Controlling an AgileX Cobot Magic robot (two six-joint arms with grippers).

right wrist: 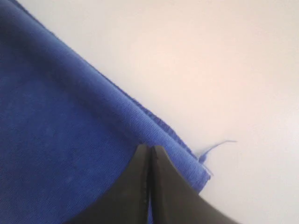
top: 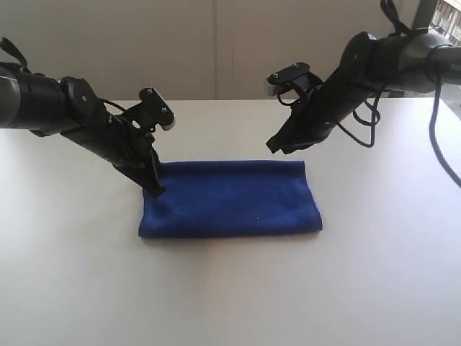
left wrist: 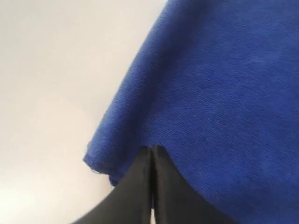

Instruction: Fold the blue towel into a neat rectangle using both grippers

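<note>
Laid flat on the white table (top: 230, 295) as a doubled blue towel (top: 230, 200), long axis running side to side between the arms. Met at its back left corner by the left gripper (top: 153, 189), fingers pressed shut with the tip hovering over cloth; at its back right corner by the right gripper (top: 275, 146), likewise shut, poised just above. Fuzzy, deep blue, edges near-flush, with a loose thread (right wrist: 217, 145) trailing off the corner by the right gripper.

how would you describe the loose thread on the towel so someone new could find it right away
On the white table lies a folded blue towel; go to the towel corner that shows beside the right gripper in its wrist view. The loose thread is a single pale strand curving off that corner onto the table, hair-thin where the hem beside it is thick and fuzzy.
</note>
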